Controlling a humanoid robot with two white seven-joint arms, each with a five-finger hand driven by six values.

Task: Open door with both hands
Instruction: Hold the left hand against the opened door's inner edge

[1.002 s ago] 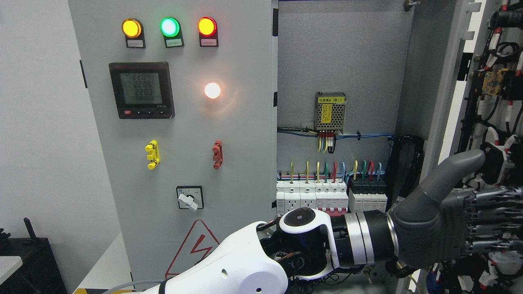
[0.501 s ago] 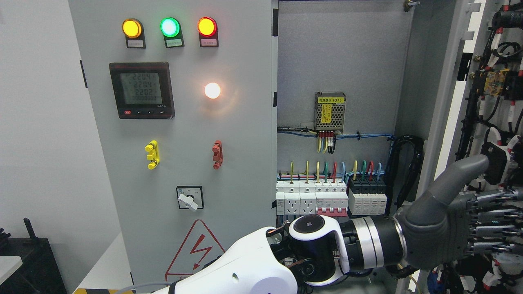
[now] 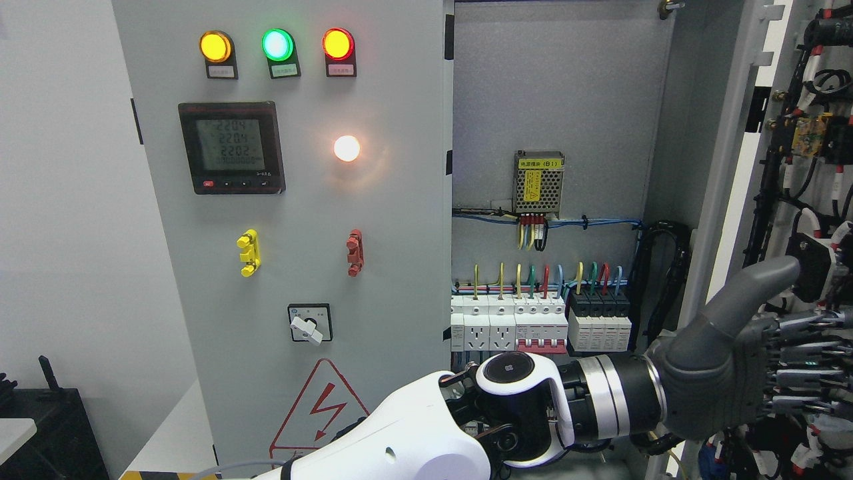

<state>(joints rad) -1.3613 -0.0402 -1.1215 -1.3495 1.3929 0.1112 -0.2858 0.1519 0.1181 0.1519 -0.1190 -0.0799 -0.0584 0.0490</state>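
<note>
The grey cabinet's left door is closed and carries lamps, a meter and a rotary switch. The right door stands swung out to the right, its wired inner side facing me. My left arm enters at the bottom left and reaches across to that door. My left hand has its thumb up and its fingers stretched flat against the door's inner side, gripping nothing. The fingertips run off the right edge. My right arm is out of view.
Inside the open cabinet are a power supply, a row of breakers and coloured wires, just behind my forearm. A black cable bundle hangs by the hinge side. A dark stand sits at the lower left.
My left arm and hand have shifted slightly right and down along the right door. The door's edge has moved a little further right.
</note>
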